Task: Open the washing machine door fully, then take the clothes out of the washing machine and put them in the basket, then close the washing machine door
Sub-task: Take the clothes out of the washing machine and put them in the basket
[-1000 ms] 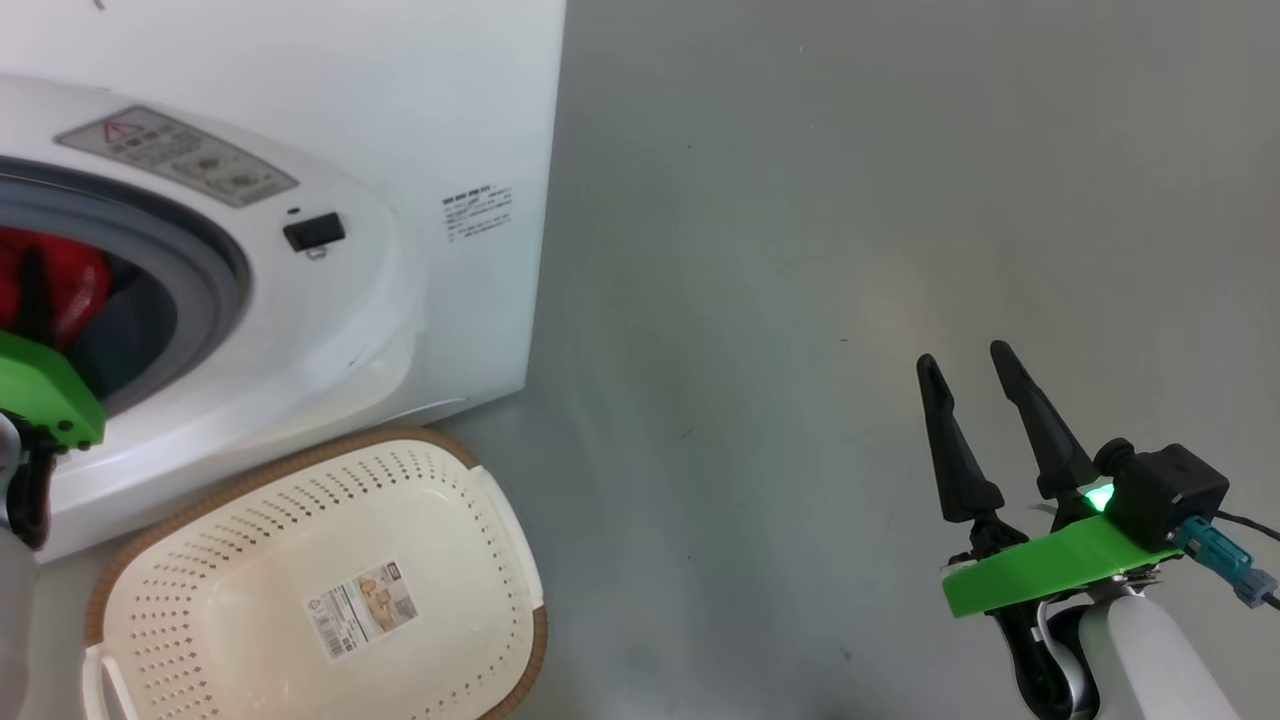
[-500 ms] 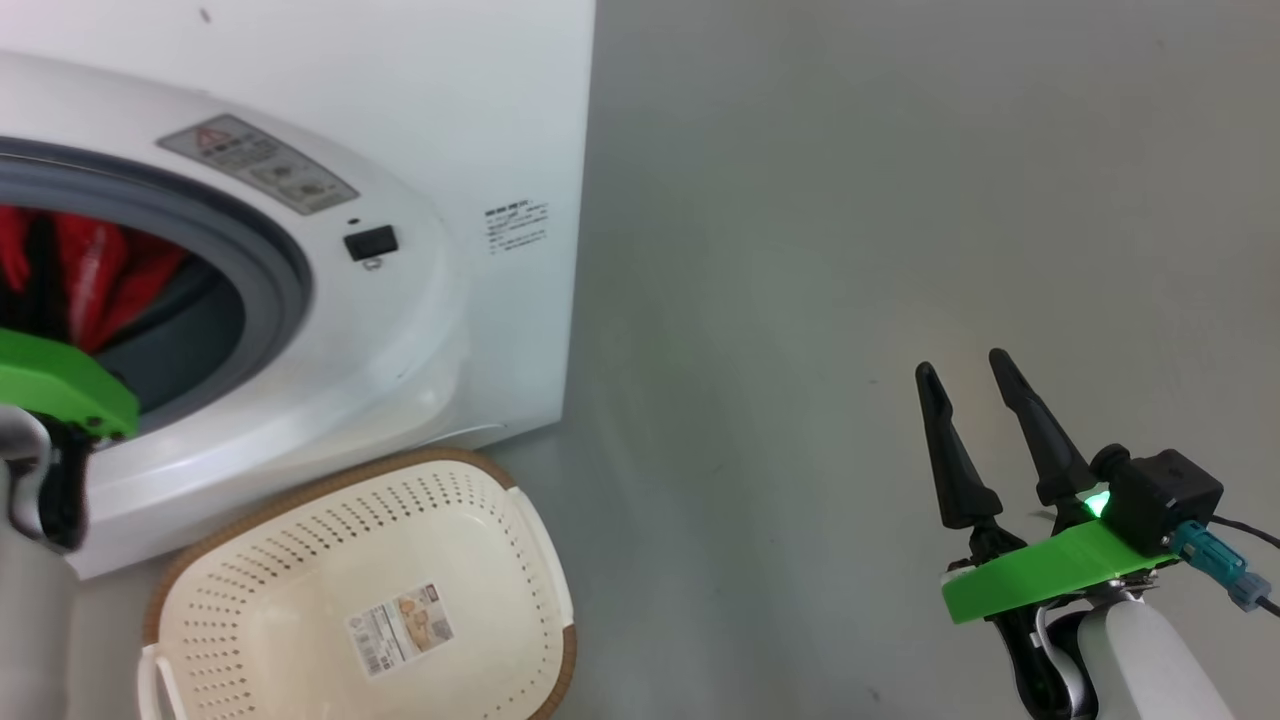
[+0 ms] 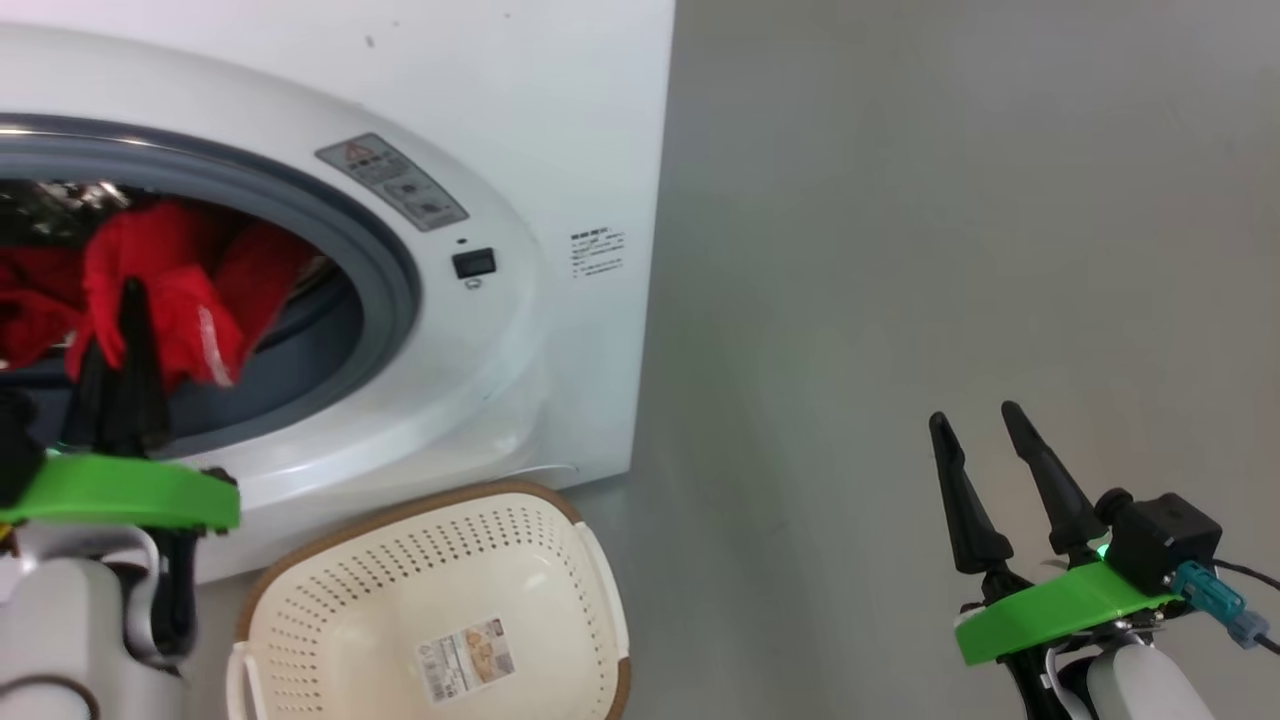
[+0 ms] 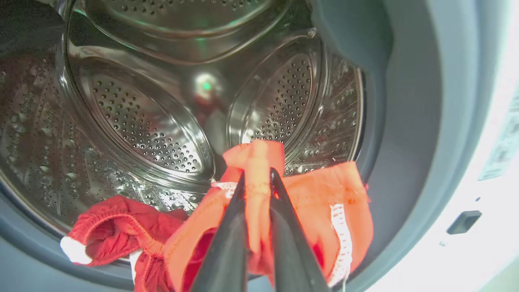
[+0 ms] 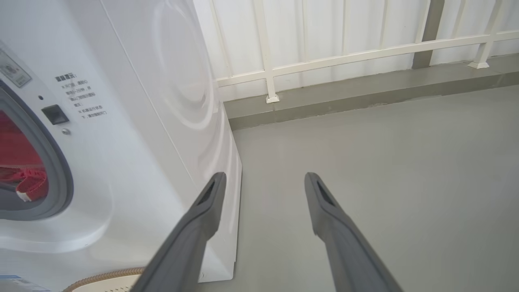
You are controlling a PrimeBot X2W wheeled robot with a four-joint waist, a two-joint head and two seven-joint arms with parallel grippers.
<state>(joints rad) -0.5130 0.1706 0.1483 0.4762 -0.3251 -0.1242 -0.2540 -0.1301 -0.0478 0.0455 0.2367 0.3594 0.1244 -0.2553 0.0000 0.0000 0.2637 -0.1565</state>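
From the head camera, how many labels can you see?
3: warning sticker by the washer's opening, printed text near its edge, paper label in the basket; others may be hidden.

Right pincer: long black tapered fingers, green plate, white forearm, black camera box, teal connector.

The smooth grey floor carries the big white front-loading washing machine, which stands at the left of the head view. Just beside its lower front sits the small cream perforated plastic basket with a brown woven-look rim. A paper label lies on the basket's bottom.
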